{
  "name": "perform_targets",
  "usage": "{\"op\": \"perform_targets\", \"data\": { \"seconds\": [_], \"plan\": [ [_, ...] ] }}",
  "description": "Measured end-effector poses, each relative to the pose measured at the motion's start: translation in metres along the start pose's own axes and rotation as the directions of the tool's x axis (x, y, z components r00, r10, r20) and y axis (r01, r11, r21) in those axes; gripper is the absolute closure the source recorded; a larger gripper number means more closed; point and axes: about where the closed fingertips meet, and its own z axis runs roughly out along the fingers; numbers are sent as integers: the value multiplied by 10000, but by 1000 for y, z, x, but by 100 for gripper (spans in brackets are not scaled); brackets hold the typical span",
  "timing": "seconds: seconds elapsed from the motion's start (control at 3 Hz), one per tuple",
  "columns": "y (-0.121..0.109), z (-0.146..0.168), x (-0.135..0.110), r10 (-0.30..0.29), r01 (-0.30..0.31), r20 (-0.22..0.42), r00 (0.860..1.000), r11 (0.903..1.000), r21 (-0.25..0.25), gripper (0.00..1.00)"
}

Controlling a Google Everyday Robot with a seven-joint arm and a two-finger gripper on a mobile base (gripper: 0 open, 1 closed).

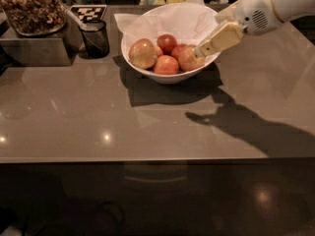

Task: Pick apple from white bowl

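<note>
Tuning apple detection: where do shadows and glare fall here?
Camera view: the arm's shadow darkens the counter at right; the white bowl casts a shadow toward the camera; glare spots dot the counter at left; the gripper, at the bowl's right rim, is brightly lit.
</note>
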Motion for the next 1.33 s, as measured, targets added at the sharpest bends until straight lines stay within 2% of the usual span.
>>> {"op": "perform_targets", "data": {
  "seconds": [0.67, 1.0, 1.33],
  "plan": [
    [-22, 44, -6, -588, 588, -611, 9964, 9983, -19, 35],
    [-26, 59, -3, -679, 670, -886, 9938, 9977, -128, 33],
    [-20, 74, 3, -520, 479, -1063, 9930, 9980, -408, 33]
  ]
}}
